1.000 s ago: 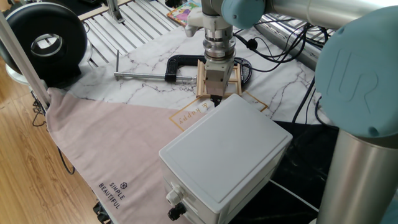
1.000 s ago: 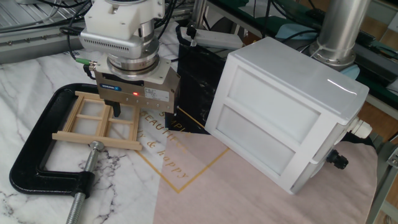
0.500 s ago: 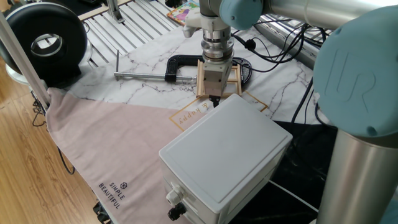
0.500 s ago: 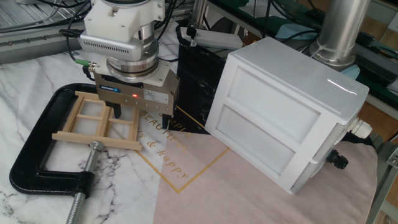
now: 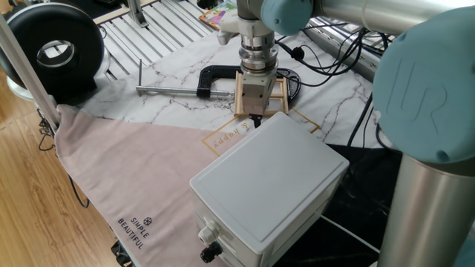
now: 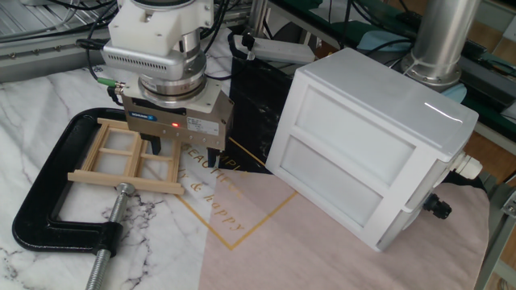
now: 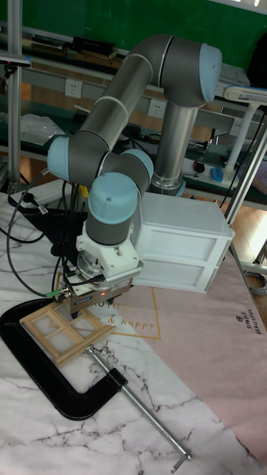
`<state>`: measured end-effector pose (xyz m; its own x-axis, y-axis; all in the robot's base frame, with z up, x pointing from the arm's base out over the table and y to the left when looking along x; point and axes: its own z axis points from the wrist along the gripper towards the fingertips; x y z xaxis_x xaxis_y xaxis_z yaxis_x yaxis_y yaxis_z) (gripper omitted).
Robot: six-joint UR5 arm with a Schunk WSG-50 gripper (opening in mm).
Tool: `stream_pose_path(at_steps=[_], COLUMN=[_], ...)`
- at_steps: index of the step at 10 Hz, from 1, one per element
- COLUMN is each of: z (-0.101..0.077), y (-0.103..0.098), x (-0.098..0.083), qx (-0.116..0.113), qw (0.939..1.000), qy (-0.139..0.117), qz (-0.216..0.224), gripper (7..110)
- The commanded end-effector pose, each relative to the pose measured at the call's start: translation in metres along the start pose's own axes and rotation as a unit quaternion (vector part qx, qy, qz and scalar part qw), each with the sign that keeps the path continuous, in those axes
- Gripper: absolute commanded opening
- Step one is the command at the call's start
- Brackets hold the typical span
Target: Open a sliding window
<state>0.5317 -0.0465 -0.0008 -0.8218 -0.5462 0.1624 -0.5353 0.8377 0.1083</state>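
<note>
We see the gripper (image 6: 183,155) with its two dark fingers (image 6: 153,146) spread apart and pointing down at the right end of the sliding window (image 6: 129,158), one finger at the window's wooden bars and the other out over the cloth (image 6: 322,258), nothing held between them. The window lies flat on the marble table (image 6: 32,121), clamped in the black C-clamp (image 6: 48,217), just left of the white plastic box (image 6: 371,145). The other fixed view shows the finger gap plainly, while in one fixed view the gripper body hides one of the fingers and we also see a black round fan (image 5: 56,52) at the table's far corner.

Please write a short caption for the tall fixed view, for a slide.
UR5 end effector poised over the small wooden sliding window held in a black C-clamp.
</note>
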Motion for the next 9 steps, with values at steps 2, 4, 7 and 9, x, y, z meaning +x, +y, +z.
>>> stream_pose_path(at_steps=[2, 4, 7, 9], z=[0.002, -0.004, -0.002, 0.0], y=[-0.001, 0.003, 0.002, 0.004], x=[-0.005, -0.011, -0.014, -0.017], qx=[-0.003, -0.003, -0.006, -0.008], qw=[1.0, 1.0, 0.9999, 0.9999], qy=[-0.007, -0.004, -0.009, -0.011], qz=[0.002, 0.007, 0.004, 0.007], gripper=[7, 7, 7, 7])
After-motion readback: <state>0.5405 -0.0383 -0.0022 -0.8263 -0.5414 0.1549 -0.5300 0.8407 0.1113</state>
